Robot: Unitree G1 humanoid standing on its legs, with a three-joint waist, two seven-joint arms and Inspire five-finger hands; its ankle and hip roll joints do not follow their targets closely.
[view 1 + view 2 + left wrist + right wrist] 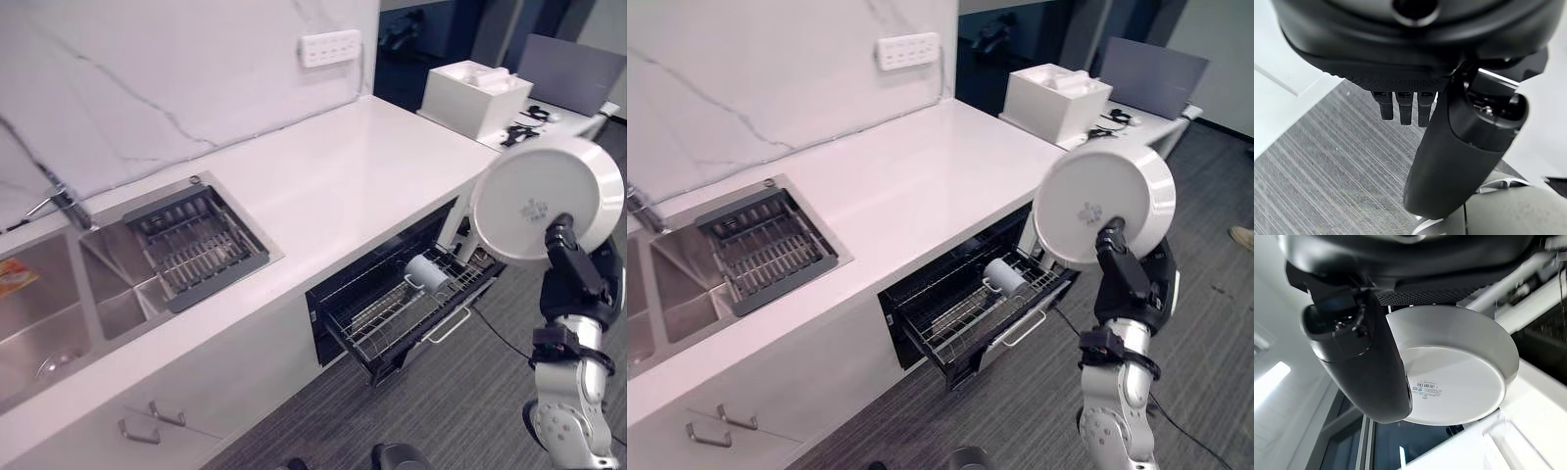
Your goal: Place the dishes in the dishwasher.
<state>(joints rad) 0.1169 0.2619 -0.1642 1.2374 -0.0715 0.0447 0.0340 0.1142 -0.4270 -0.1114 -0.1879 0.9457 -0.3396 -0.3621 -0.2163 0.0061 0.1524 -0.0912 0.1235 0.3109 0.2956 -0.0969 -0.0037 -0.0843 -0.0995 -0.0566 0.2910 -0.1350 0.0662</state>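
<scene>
— Left eye view?
— Right hand [573, 257] raised, thumb and fingers pinching a white plate [545, 199] on edge, underside toward the camera. Below and to the left of that hand, dishwasher rack [407, 308] pulled out from under the counter [323, 186], with a white cup [428, 274] lying in it.
— Right eye view?
— Same: plate well above the rack, apart from it. Beyond the hand, a white box [1058, 98] on a side desk.
— Left wrist view?
— Left hand [1403, 105] hanging over grey carpet [1327, 171], fingers straight and relaxed, holding nothing.
— Right wrist view?
— Thumb laid across the plate's underside, rim gripped against the palm.
</scene>
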